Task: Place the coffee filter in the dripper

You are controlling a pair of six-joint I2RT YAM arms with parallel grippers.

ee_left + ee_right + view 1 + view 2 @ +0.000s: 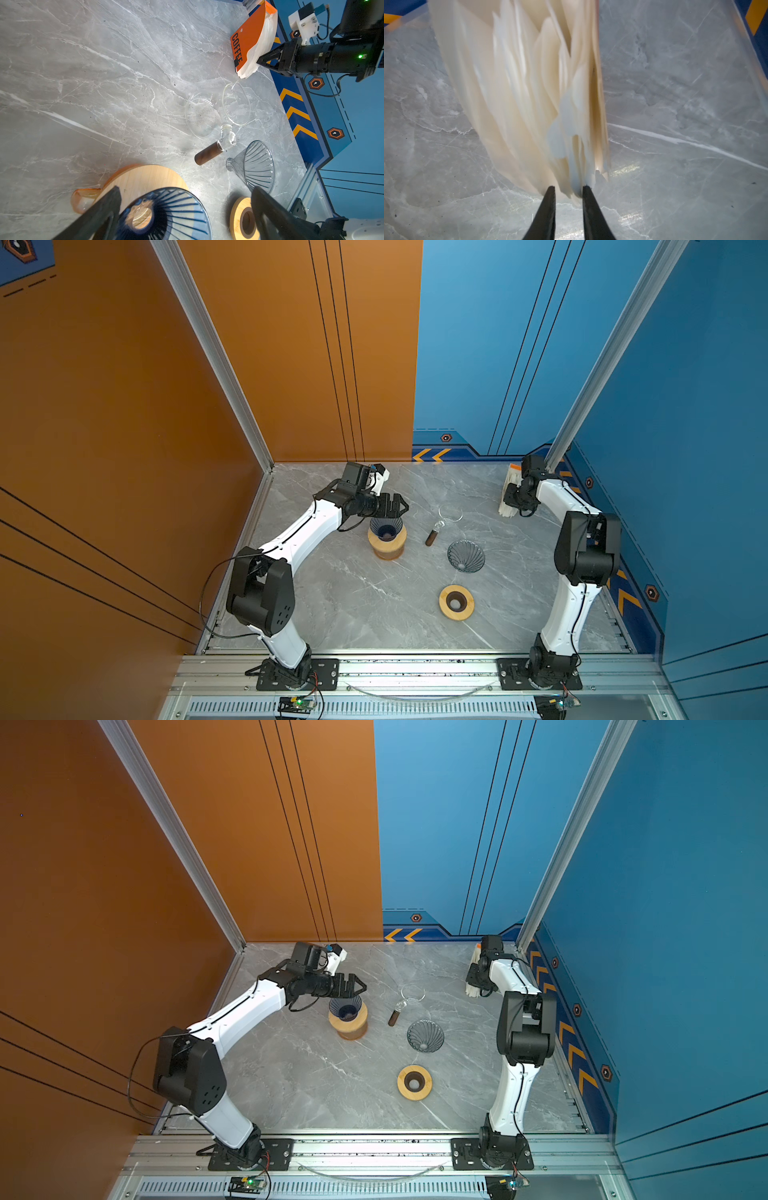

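While the left tool (400,505) was held wide open just above the blue dripper (386,529), which was sat on a wooden stand (387,549) left of centre in both top views, the right tool (569,188) was parked way over at the upper right of the desk (353,605). Its jaws were parted only narrowly, and the bottom edges of the coffee filters (529,93) were poked into that gap, right at the fingertips. The filters were stood upright in an orange pack (247,41). A grey dripper (466,556) was stood upright mid-desk, with a wooden ring (456,602) below it in the frame and a glass server (450,512) above it.
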